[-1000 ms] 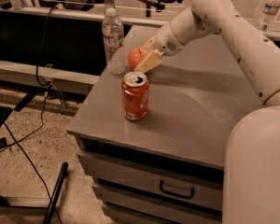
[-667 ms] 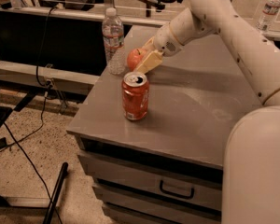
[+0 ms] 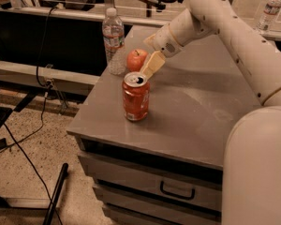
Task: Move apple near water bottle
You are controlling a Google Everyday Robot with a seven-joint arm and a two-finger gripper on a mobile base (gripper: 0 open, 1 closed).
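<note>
The orange soda can [image 3: 135, 97] stands upright on the grey cabinet top [image 3: 201, 107], toward its front left part, with its opened lid facing up. Directly behind the can sits the apple [image 3: 136, 59], orange-red with a short dark stem, resting on the same surface. Behind the can and a little to its left, the water bottle [image 3: 114, 40] stands upright near the cabinet's edge, clear and ribbed with a white cap. The apple is just beside the bottle's lower part; I can't tell whether the two touch. The gripper [image 3: 152, 64] hangs behind the can and slightly to its right, a tan piece angled downward, close against the side of the apple that faces away from the bottle. The claw is apart, not clamped on the apple. The white arm [image 3: 215, 18] carrying it reaches in from behind and to the right of the can. Far behind the can, off to the right, a smaller bottle [image 3: 271, 8] stands on another surface. Below the can, the cabinet's drawer has a dark handle [image 3: 177, 191], and black cables [image 3: 23, 144] trail over the speckled floor to the can's left.
</note>
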